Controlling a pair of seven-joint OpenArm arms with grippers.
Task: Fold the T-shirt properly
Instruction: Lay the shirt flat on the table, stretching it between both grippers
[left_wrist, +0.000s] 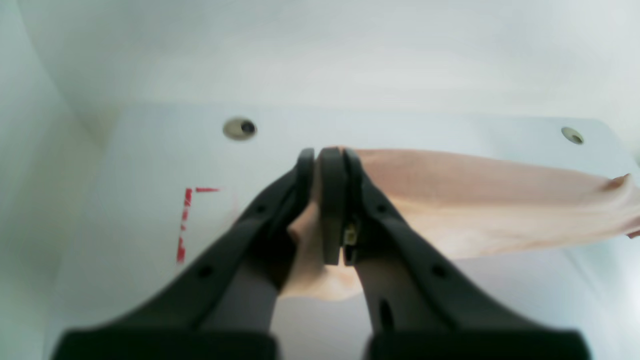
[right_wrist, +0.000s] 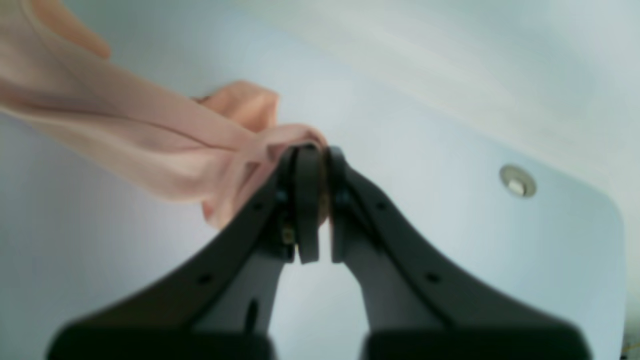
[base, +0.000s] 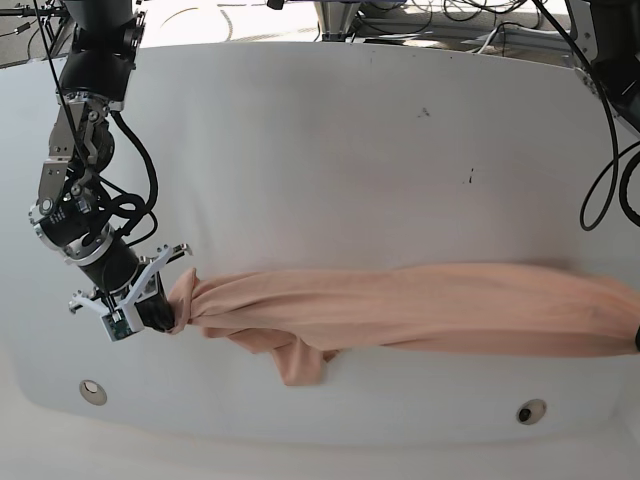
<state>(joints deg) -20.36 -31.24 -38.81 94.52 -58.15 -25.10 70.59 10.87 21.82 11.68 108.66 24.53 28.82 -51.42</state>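
Both hands are clamped on the T-shirt: the right hand at its left end, the left hand at its right end. It hangs stretched over the counter; lowering evenly should prevent bunching.

surface: white tabletop, rounded front corners | fittings: two round metal inserts near front edge | marks: red corner marking, few dark specks | rear: tangled black cables | light: bright, even
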